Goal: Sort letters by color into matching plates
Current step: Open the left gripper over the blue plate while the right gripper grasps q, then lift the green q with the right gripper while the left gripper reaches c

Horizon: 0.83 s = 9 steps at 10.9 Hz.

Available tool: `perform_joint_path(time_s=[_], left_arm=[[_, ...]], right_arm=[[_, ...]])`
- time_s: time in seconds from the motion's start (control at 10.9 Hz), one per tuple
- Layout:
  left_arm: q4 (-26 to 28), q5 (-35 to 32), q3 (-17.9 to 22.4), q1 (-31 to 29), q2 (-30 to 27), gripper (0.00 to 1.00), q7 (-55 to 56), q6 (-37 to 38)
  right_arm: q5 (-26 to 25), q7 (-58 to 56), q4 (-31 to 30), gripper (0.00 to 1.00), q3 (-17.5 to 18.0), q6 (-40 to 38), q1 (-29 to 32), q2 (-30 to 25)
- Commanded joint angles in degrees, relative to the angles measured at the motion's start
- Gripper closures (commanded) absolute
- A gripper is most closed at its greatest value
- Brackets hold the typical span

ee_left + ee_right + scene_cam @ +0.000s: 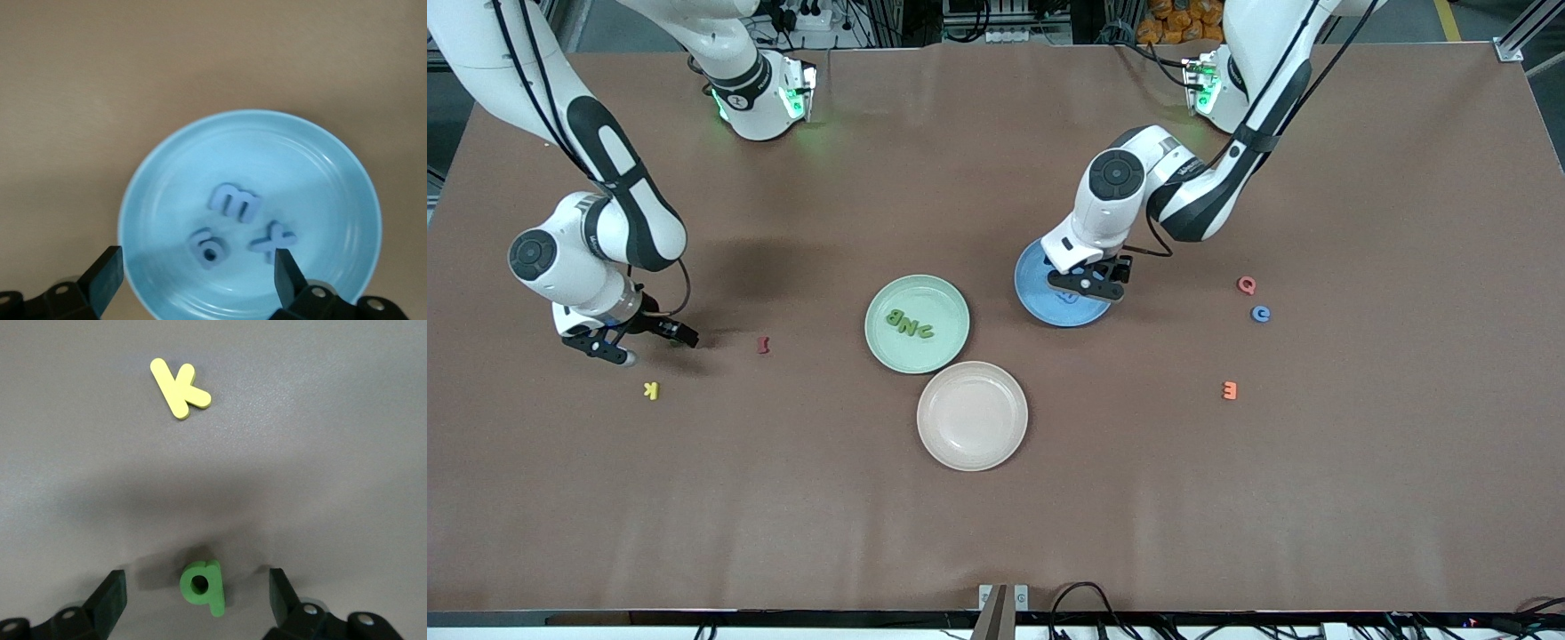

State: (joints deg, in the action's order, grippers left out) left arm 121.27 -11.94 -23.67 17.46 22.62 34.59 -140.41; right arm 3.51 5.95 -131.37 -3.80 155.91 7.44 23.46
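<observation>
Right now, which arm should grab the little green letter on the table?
The right arm. Its right gripper is open with the green letter lying on the table between its fingers, near the yellow K. The left gripper is open over the blue plate.

A brown worktop carries three plates near its middle: a mint green plate, a blue plate beside it toward the left arm's end, and a beige-pink plate nearer the front camera. Toward the left arm's end lie a pink Q, a blue letter and an orange E. Toward the right arm's end lie a dark red letter, a yellow K and a green letter.
</observation>
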Motion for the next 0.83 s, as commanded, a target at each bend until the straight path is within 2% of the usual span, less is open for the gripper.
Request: perform_joint_path(time_s=[0.0, 0.46, 0.73], left_arm=[[-0.68, 1.31, -0.32, -2.17, -3.09, 0.0, 0.13, 3.56], [-0.33, 1.31, -0.41, -8.83, -6.88, 0.0, -6.0, 6.55], [0.37, 1.31, -0.06, -12.17, -7.76, 0.0, -8.46, 6.64]], right_arm=[[-0.17, -1.12, -0.29, 0.28, 1.26, 0.8, 1.53, 0.18], [-0.08, -1.12, -0.47, 0.54, 1.26, 0.88, 1.53, 0.53], [-0.08, -1.12, -0.64, 0.63, 1.26, 0.8, 1.79, 0.45]])
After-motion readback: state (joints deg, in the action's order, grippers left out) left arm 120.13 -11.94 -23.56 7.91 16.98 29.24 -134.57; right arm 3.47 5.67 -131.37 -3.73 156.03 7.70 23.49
